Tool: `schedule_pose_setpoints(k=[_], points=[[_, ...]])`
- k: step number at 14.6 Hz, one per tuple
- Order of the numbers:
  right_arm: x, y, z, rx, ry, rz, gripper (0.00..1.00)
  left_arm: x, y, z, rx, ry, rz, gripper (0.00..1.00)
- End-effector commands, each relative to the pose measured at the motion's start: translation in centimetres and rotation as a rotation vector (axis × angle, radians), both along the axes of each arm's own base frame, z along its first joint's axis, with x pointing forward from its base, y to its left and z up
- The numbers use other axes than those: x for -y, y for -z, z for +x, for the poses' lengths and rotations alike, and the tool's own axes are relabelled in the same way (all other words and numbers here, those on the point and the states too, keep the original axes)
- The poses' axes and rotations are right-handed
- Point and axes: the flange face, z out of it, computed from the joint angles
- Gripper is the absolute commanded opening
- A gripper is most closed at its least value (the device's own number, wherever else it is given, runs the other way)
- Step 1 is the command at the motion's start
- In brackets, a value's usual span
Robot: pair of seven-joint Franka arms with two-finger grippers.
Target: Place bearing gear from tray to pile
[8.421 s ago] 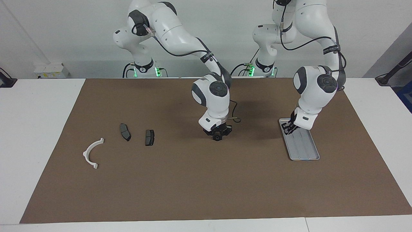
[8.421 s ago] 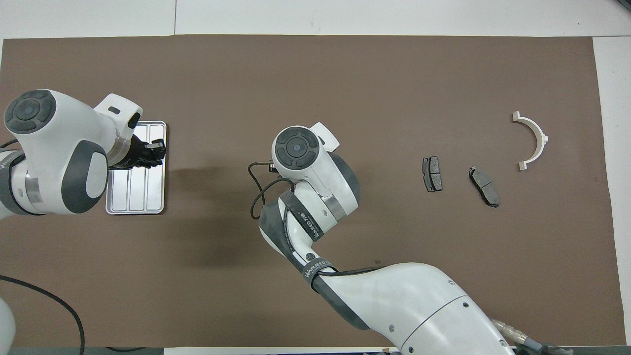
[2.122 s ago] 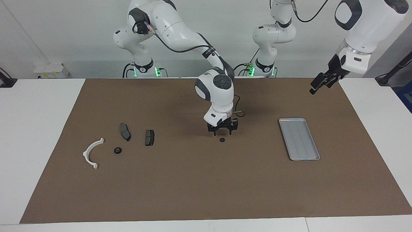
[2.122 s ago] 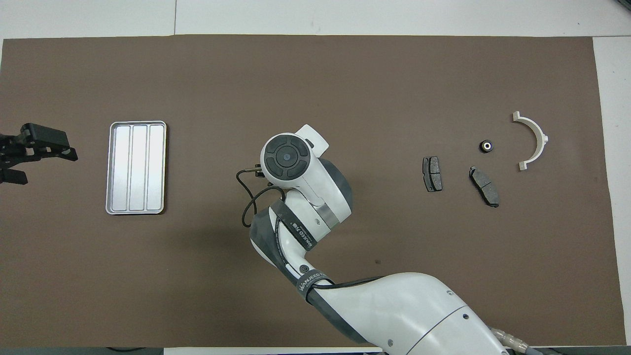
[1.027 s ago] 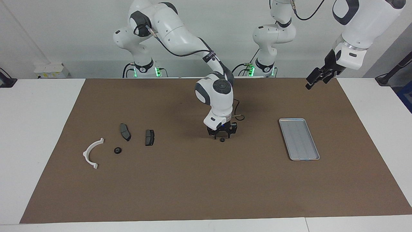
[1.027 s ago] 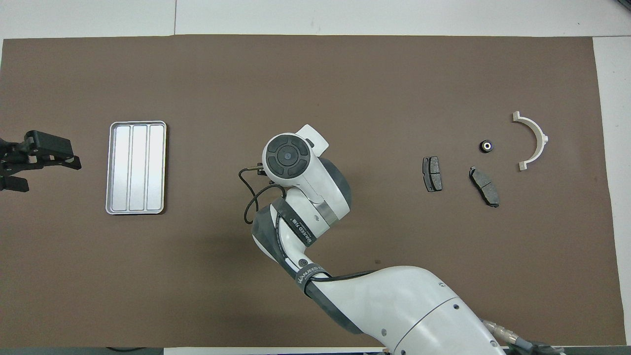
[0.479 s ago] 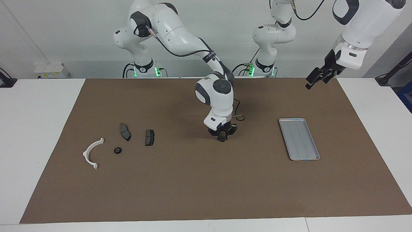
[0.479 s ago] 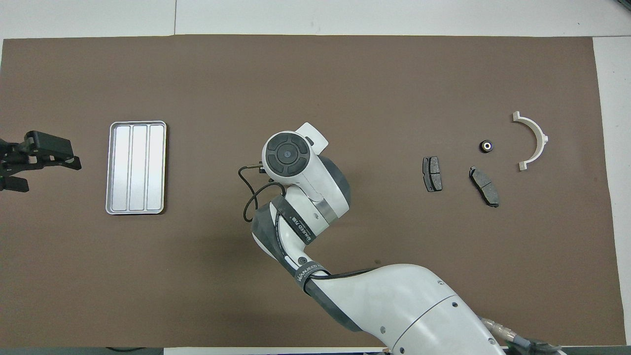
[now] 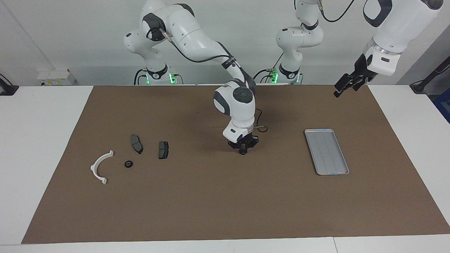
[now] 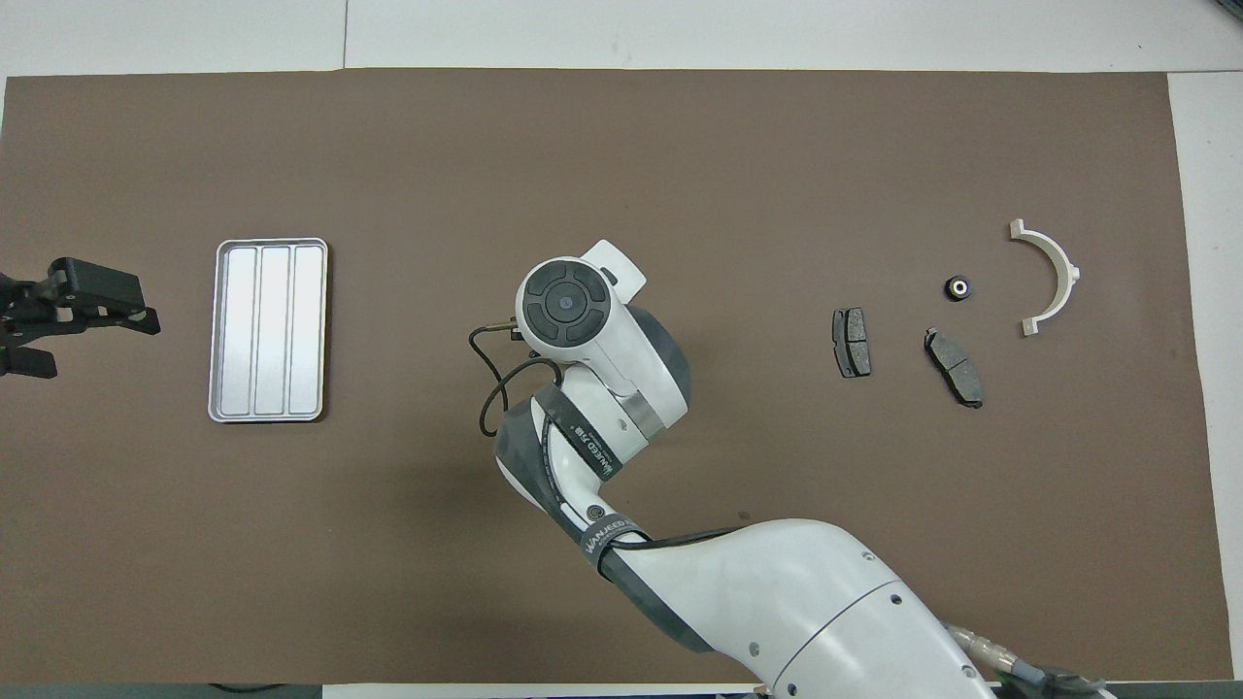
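Observation:
My right gripper (image 9: 242, 150) is down at the middle of the brown mat, shut on a small black bearing gear (image 9: 242, 153); its own wrist hides both in the overhead view. The silver tray (image 9: 327, 151) (image 10: 269, 330) lies bare toward the left arm's end. The pile lies toward the right arm's end: two dark brake pads (image 9: 136, 143) (image 9: 163, 149), a white curved bracket (image 9: 101, 167) and another black bearing gear (image 9: 128, 164) (image 10: 957, 286). My left gripper (image 9: 340, 90) (image 10: 92, 335) waits raised and open, holding nothing, over the mat's edge beside the tray.
The brown mat (image 9: 225, 196) covers most of the white table. A thin black cable (image 9: 261, 127) loops off the right wrist. The brake pads (image 10: 852, 343) (image 10: 954, 367) and bracket (image 10: 1047, 277) lie spread apart.
My right gripper has come down around the bearing gear at mid mat and shut on it. The left arm has risen from the tray and opened its gripper.

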Motion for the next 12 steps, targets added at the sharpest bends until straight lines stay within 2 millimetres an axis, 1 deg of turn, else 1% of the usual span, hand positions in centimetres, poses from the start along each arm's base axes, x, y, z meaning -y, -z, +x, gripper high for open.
schedule_pose_setpoints(k=[1, 2, 4, 5, 6, 8, 10, 12], points=[[0.3, 0.3, 0.9, 0.013, -0.024, -0.002, 0.0, 0.1, -0.4, -0.5, -0.004, 0.007, -0.007, 1.0], [0.4, 0.4, 0.9, 0.008, -0.025, -0.008, 0.0, 0.4, -0.3, -0.6, -0.005, 0.018, -0.007, 1.0], [0.5, 0.3, 0.9, 0.005, -0.033, -0.023, 0.0, 2.0, -0.3, -0.6, -0.005, 0.045, -0.003, 1.0], [0.7, 0.4, 0.9, 0.0, -0.042, -0.031, 0.0, 1.9, -0.4, -0.6, -0.002, 0.048, -0.001, 1.0], [1.1, 0.1, 1.3, -0.006, -0.048, -0.037, 0.0, 1.6, -0.3, -0.6, -0.006, 0.044, -0.001, 1.0], [2.2, -1.3, 2.5, -0.019, -0.065, -0.047, 0.0, 0.8, -0.3, -0.7, -0.012, 0.031, 0.004, 1.0], [3.9, -3.0, 4.0, -0.024, -0.078, -0.049, 0.0, 0.5, -0.3, -0.7, -0.01, 0.031, 0.024, 1.0], [5.9, -4.3, 5.1, -0.036, -0.1, -0.059, 0.0, 0.2, -0.3, -0.7, -0.012, 0.033, 0.047, 1.0]])
